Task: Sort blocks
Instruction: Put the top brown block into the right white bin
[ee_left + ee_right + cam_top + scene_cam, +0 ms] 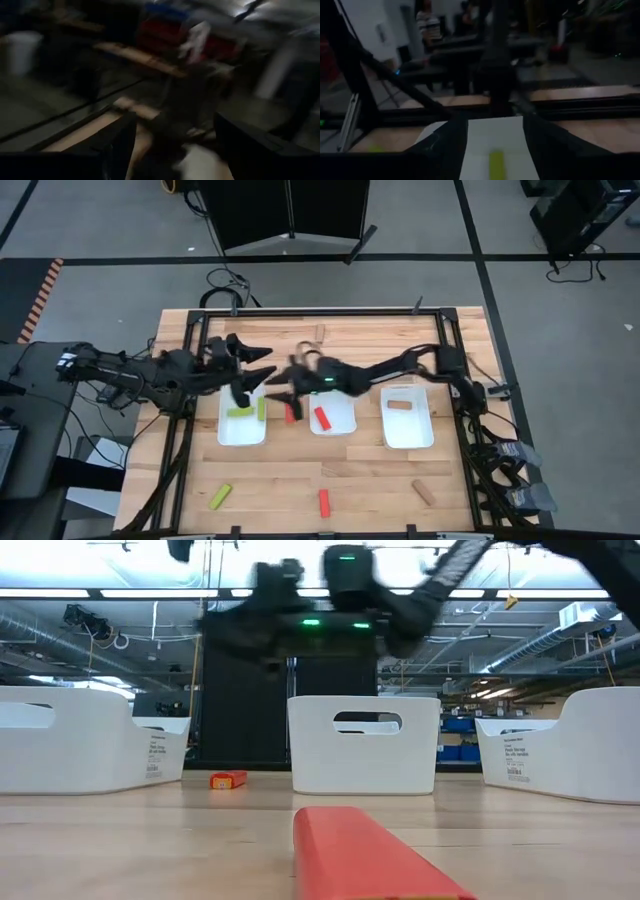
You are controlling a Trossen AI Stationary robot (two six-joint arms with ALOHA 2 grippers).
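Observation:
Three white trays stand in a row. The left tray (242, 430) holds two yellow-green blocks (238, 412) (262, 408). The middle tray (340, 420) holds a red block (322, 418), and the right tray (408, 430) a brown block (401, 405). Another red block (291, 413) (228, 779) lies on the table between the left and middle trays. My left gripper (257, 363) (175, 130) hovers open over the left tray's far edge. My right gripper (277, 387) (495, 127) is open, raised above the gap between those trays; its wrist view shows a yellow-green block (496, 165) in the tray below.
Loose blocks lie near the table's near edge: a yellow-green one (220, 496), a red one (324, 501) (370, 860) and a brown one (424, 491). Another brown block (320, 333) lies by the far edge. Both arms meet close together above the left and middle trays.

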